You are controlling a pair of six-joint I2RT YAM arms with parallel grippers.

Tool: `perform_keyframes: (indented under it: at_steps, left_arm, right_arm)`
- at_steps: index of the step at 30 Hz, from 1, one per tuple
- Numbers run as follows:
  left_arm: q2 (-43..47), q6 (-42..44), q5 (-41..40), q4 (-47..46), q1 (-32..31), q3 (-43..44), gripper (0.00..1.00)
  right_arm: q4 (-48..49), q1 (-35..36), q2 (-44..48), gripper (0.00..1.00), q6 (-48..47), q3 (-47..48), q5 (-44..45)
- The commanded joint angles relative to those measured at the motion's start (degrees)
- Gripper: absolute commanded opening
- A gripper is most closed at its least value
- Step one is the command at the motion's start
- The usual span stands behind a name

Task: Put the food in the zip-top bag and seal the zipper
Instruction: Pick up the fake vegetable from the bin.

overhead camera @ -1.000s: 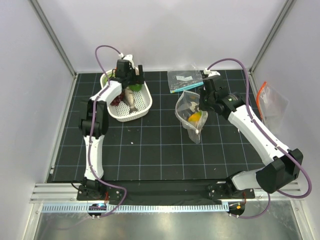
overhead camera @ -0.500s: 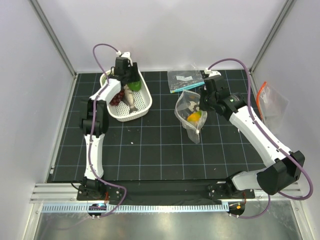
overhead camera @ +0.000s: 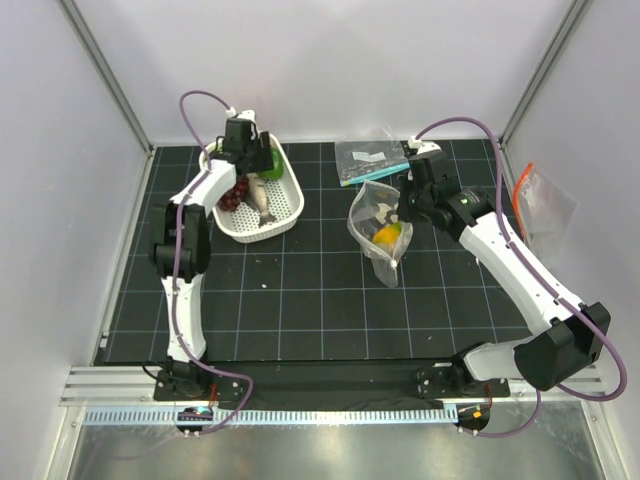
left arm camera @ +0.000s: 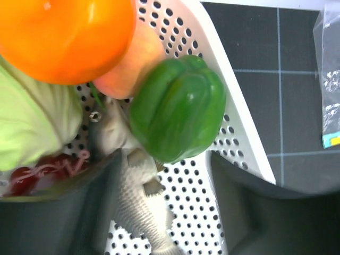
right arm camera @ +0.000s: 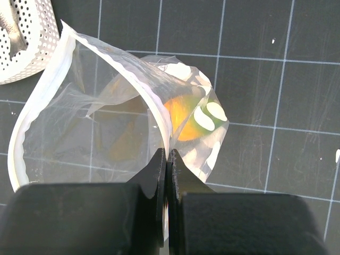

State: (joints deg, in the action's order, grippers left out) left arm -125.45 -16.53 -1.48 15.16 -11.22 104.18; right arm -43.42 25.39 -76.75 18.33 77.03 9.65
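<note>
Left gripper (left arm camera: 164, 172): spread wide, slid slightly left at far end of basket (left arm camera: 234, 122) within last second, now bracketing pepper (left arm camera: 178, 109); likely next pick. Right gripper (right arm camera: 167, 159): pinched on zipper (right arm camera: 34, 122), holding bag (right arm camera: 101, 127) mouth open over tabletop (right arm camera: 265, 32); orange fruit (right arm camera: 183, 119) inside, seal not yet pressed.

My left gripper (overhead camera: 250, 162) hangs over the 12 o'clock end of the white basket (overhead camera: 288, 214), which holds purple grapes (overhead camera: 231, 196) and a green piece (overhead camera: 273, 160). My right gripper (overhead camera: 403, 208) meets the 3 o'clock rim of the zip-top bag (overhead camera: 370, 215), whose mouth gapes over an orange-yellow piece (overhead camera: 386, 235). A teal-strip bag (overhead camera: 368, 160) lies at its 12 o'clock.
</note>
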Motion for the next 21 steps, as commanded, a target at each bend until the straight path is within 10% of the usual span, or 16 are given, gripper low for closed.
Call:
perform_keyframes:
  at_steps: [1, 4, 21]
  left_arm:
    - [5.04, 0.71, -0.63, -0.48, 0.33, -0.12, 0.77]
    - [2.76, 1.42, 0.33, 0.48, 0.41, 2.16, 1.00]
    - [-12.98, 7.13, 8.94, 10.42, 0.85, 19.56, 1.00]
  right_arm:
    - [0.79, 0.10, 1.69, 0.01, 0.13, 1.19, -1.30]
    - [0.70, 0.01, 1.52, 0.01, 0.22, 1.19, -1.65]
    - [-1.23, 0.02, 1.78, 0.01, -0.31, 3.91, -1.04]
